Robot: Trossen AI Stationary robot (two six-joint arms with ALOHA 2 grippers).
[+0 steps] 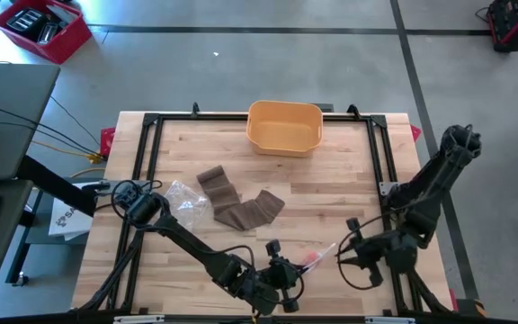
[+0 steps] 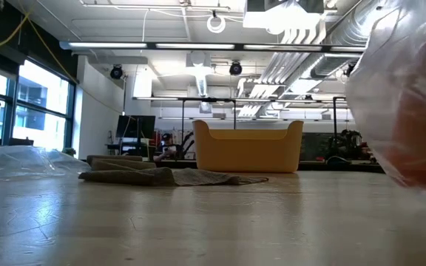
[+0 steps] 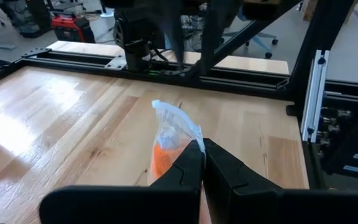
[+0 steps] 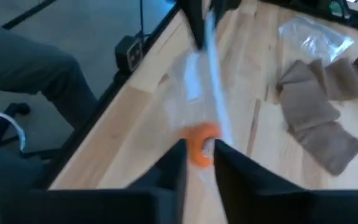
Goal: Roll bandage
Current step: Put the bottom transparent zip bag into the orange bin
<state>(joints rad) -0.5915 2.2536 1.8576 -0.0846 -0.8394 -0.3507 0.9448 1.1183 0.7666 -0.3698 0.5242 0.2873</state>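
A brown bandage (image 1: 241,205) lies unrolled in a crumpled zigzag, flat on the wooden table's middle. Near the front edge, a clear plastic bag (image 1: 315,259) with something orange inside stretches between my two grippers. My left gripper (image 1: 291,269) is shut on it from the left. My right gripper (image 4: 201,152) stands at the bag's other end, its fingers a little apart with nothing between the tips. In the low view the bag (image 2: 401,96) fills the right side, close to the camera. My left gripper pinches the clear bag's film (image 3: 188,144) between its two shut fingers, beside the orange content (image 3: 161,158). The fingers come nearly level from the table's left. The bag sticks out past the fingertips, and its free end (image 3: 166,112) stands up. My right gripper has its slightly parted, empty fingertips by the bag's free end; I cannot tell whether they touch it.
A yellow-orange basket (image 1: 284,126) stands at the table's far middle. A crumpled clear wrapper (image 1: 185,200) lies left of the bandage. Black rails (image 1: 380,153) frame the table. In the right wrist view a person's dark-clad leg (image 4: 23,68) shows beyond the near edge.
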